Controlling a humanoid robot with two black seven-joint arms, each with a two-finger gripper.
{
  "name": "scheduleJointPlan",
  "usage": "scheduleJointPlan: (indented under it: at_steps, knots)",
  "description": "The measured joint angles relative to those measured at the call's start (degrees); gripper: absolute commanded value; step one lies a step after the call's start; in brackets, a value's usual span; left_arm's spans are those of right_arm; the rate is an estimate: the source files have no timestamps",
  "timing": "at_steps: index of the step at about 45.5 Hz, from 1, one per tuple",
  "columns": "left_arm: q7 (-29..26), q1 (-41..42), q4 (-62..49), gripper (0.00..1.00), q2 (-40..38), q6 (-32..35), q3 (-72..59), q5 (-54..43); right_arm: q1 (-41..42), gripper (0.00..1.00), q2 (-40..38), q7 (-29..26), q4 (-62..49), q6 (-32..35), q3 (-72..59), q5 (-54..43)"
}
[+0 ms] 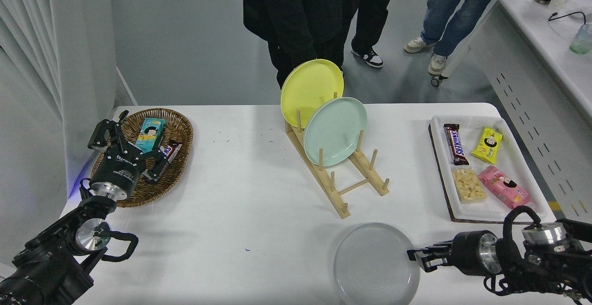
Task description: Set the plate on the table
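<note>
The light-grey plate (375, 264) lies low and nearly flat over the white table (259, 212) at its near edge, in front of the wooden rack. My right gripper (417, 258) comes in from the right and is shut on the plate's right rim. My left gripper (126, 144) is parked at the lower left over the wicker basket, open and empty.
A wooden rack (344, 180) holds a yellow plate (311, 90) and a mint-green plate (335, 131) upright. A wicker basket (178, 125) with snacks is at the left. A white tray (508, 157) with snacks is at the right. People (305, 14) stand at the far side.
</note>
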Motion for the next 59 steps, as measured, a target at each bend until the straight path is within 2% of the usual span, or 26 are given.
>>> scheduleJointPlan:
  at_steps: [42, 59]
  knots:
    - [0.0, 0.0, 0.0, 0.98, 0.0, 0.0, 0.0, 0.0, 2.5, 0.00, 6.3, 1.6, -4.8, -0.7, 1.7, 0.0]
    - [0.0, 0.0, 0.0, 0.98, 0.0, 0.0, 0.0, 0.0, 3.1, 0.00, 8.4, 1.7, -4.9, -2.9, 1.2, -0.1]
